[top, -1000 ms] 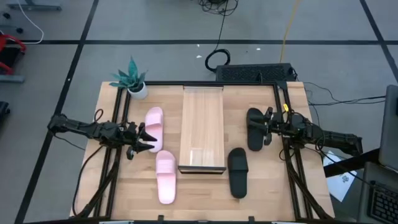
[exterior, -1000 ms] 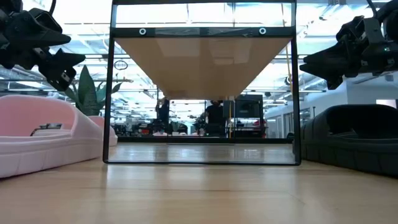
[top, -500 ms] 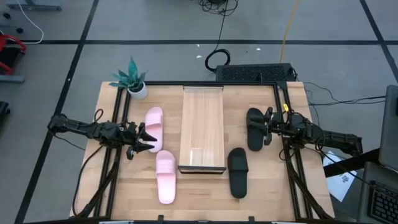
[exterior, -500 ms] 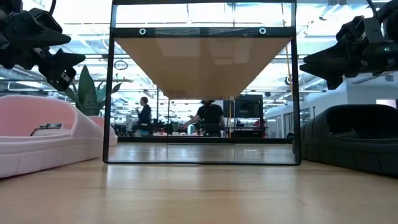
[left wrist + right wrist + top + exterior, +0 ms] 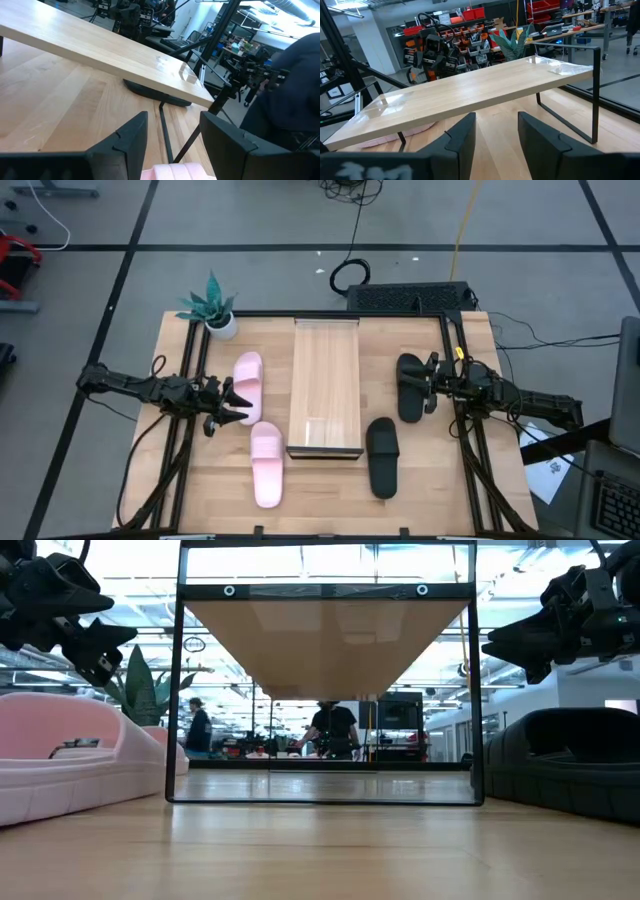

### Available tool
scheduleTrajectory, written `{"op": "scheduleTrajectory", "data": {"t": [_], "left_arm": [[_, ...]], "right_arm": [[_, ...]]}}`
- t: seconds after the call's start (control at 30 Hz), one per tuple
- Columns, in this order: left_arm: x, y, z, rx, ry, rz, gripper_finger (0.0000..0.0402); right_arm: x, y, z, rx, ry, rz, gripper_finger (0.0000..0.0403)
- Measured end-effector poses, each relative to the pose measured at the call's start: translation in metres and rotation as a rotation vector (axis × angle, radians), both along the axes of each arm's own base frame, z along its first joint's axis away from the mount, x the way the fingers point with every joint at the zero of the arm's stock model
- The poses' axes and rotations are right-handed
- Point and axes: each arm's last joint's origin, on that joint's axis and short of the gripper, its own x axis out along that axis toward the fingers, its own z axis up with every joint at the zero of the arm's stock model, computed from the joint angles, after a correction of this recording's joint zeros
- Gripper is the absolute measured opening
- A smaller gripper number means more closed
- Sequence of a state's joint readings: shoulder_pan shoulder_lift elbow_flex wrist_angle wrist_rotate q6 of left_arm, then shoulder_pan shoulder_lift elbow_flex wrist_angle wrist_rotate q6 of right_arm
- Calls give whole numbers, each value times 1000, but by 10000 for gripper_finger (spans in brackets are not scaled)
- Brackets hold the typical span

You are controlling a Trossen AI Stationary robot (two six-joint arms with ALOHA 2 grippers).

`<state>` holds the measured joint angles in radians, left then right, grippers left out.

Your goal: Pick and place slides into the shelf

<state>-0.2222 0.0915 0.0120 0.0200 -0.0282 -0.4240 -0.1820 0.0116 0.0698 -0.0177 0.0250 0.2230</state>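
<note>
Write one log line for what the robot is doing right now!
left gripper: open, by pink slides | right gripper: open, by black slide | shelf: empty

slides: two pale pink, two matte black | shelf: light wood, dark frame

In the low view the left gripper and right gripper are cut off by the side edges — only part of each shows. Below the left gripper, a pink slide runs off the edge; below the right gripper, a black slide does likewise. In the left wrist view, just ahead of the fingers, only a sliver of pink slide shows. Two people far behind the shelf are too small to make out.
</note>
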Motion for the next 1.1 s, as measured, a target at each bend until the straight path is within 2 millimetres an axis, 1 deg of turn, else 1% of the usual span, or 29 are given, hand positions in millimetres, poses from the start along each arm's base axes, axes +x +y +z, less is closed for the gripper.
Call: {"op": "scheduleTrajectory", "data": {"t": [0.27,0.43,0.53,0.73,0.8,0.93,1.03,1.1], "left_arm": [[0,0,0,0,0,0,182],[0,0,0,0,0,0,182],[0,0,0,0,0,0,182],[0,1,0,2,-1,24,182],[0,2,1,22,-9,71,182],[1,5,4,88,-53,180,182],[1,7,12,40,-132,235,182],[0,7,17,-20,-174,252,182]], "right_arm": [[0,0,2,-3,-19,0,137],[0,0,7,-13,-74,-4,137],[-1,0,13,-17,-138,-3,137],[-4,0,29,117,-333,14,137],[-6,0,35,119,-400,-12,137],[-13,-3,48,119,-566,-123,137],[-19,-4,57,102,-680,-201,137],[-22,-4,61,52,-713,-226,137]]}}
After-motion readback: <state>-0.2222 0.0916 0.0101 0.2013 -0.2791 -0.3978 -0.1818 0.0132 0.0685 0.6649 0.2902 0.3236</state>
